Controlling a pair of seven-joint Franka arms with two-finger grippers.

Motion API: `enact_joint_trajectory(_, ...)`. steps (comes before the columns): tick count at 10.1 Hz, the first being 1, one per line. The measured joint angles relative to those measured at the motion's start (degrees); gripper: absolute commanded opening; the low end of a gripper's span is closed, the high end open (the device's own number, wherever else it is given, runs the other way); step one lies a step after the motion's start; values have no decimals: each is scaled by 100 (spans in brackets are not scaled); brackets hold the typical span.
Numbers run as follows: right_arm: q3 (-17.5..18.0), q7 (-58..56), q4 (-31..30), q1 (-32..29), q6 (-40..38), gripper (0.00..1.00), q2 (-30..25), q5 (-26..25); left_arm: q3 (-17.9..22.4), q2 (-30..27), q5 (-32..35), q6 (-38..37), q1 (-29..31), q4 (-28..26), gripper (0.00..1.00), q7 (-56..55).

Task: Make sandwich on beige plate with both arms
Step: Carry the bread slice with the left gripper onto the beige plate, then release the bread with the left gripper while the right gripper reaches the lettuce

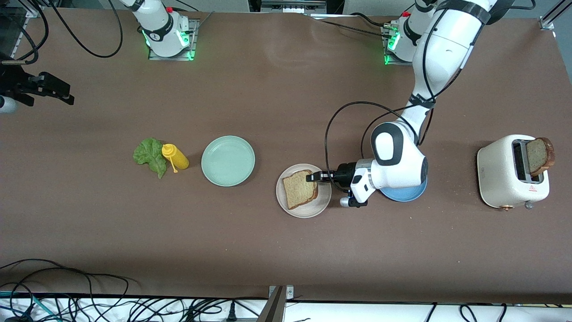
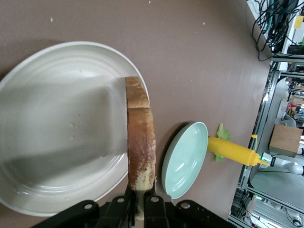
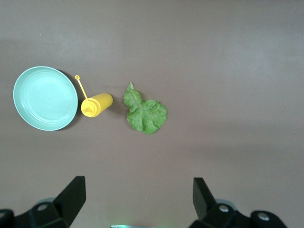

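one bread slice (image 1: 300, 188) in left claw (image 1: 311, 177) over beige plate (image 1: 308, 209); right claw (image 3: 137, 199) apart.

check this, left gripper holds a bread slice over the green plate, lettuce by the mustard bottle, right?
Not quite. The left gripper holds the bread slice over the beige plate, not the green plate; the front view shows it. The lettuce is beside the mustard bottle.

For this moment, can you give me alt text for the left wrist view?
The left tool, shut on the edge of a bread slice, holds it on edge over the beige plate. Past the plate on the brown table are a mint-green plate, a yellow squeeze bottle and a bit of lettuce.
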Motion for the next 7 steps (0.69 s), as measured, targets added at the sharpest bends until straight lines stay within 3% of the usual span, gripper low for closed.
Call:
enact_joint_trajectory(1, 0, 0, 0, 0, 0, 100, 0, 0, 1, 55, 0, 115, -45, -22, 0, 0)
enact_joint_trajectory(2, 0, 0, 0, 0, 0, 100, 0, 0, 1, 97, 0, 162, -64, -31, 34, 3)
enact_joint_trajectory(3, 0, 0, 0, 0, 0, 100, 0, 0, 9, 122, 12, 175, -64, -32, 85, 14)
enact_joint_trajectory(4, 0, 0, 0, 0, 0, 100, 0, 0, 20, 136, 177, 181, -64, -32, 100, 31)
enact_joint_trajectory(7, 0, 0, -1, 0, 0, 100, 0, 0, 65, 135, 460, 215, -50, -16, 100, 30)
